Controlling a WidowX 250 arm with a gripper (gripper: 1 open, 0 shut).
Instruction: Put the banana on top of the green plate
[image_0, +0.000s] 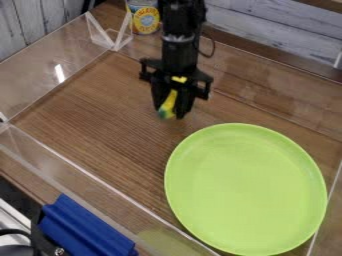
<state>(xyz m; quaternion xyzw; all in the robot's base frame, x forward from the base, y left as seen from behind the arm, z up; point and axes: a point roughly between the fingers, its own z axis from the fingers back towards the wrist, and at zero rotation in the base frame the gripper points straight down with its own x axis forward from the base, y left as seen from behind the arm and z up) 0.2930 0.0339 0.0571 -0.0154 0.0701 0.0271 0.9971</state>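
Gripper (170, 103) clenched on banana (166, 106), held w/ long axis approx. vertical, clear of table. Green plate (247, 186) lies toward near-right corner, just beside, not under.

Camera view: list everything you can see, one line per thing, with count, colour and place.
banana: one, yellow, held between the gripper's fingers, lifted off the table, up and left of the plate
plate: one, lime green, lower right on the table, nothing on it
table: one, brown wood, under everything
clear walls: see-through, around the table's edges
yellow container: one, far edge, behind the arm
blue object: one, bottom left corner
gripper: one, black, shut on the banana, pointing down
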